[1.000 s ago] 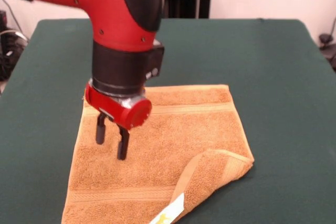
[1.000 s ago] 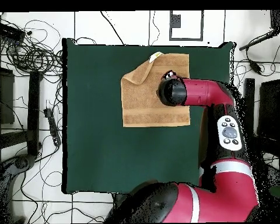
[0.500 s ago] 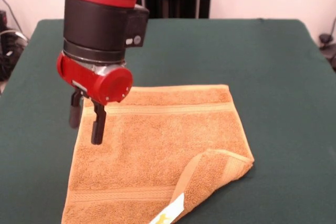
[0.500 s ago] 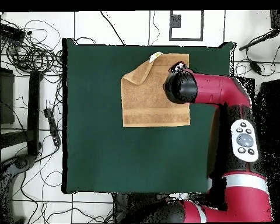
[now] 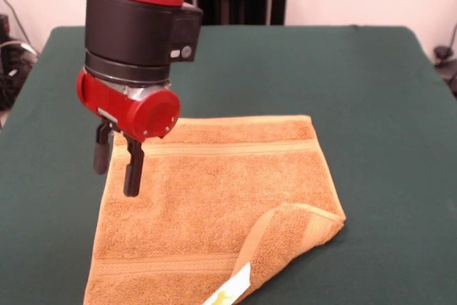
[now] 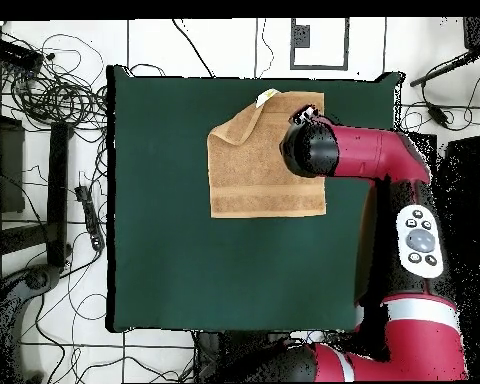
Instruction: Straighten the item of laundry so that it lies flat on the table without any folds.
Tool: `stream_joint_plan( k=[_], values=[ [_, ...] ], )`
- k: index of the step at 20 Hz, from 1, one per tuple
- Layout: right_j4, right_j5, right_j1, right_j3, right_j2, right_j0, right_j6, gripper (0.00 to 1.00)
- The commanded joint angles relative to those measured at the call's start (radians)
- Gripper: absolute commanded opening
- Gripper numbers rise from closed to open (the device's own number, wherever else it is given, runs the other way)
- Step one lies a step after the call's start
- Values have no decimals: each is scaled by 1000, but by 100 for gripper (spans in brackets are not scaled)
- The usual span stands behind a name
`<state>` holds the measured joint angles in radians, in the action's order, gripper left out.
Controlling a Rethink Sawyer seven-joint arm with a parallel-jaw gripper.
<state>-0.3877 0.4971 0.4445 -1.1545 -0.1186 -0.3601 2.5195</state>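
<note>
My gripper [image 5: 118, 169] hangs open over the towel's [image 5: 221, 198] left edge; the folded corner [image 5: 296, 230] lies across the towel to the right.

The towel [image 5: 214, 205] lies on the surface [image 5: 385, 91], in the front view close to the near edge and a little left of the middle, with wide bare surface toward the far edge and both side edges. Its near right corner is folded back onto the towel, and the tag [image 5: 230, 289] sits at that fold by the near edge. The hand [image 5: 114, 166] hangs over the towel's left edge, toward its near left corner, above the cloth.
</note>
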Motion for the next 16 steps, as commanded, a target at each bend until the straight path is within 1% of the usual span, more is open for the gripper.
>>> stream_joint_plan(
  k=[1, 10, 13, 16],
  values=[
    [7, 77, -87, -45, -45, 32, -39, 100],
    [-17, 73, -160, 41, -23, 51, -38, 100],
    [-22, 76, -170, 54, -11, 62, -31, 100],
    [-28, 86, -158, 47, 5, 83, -26, 100]
  ],
)
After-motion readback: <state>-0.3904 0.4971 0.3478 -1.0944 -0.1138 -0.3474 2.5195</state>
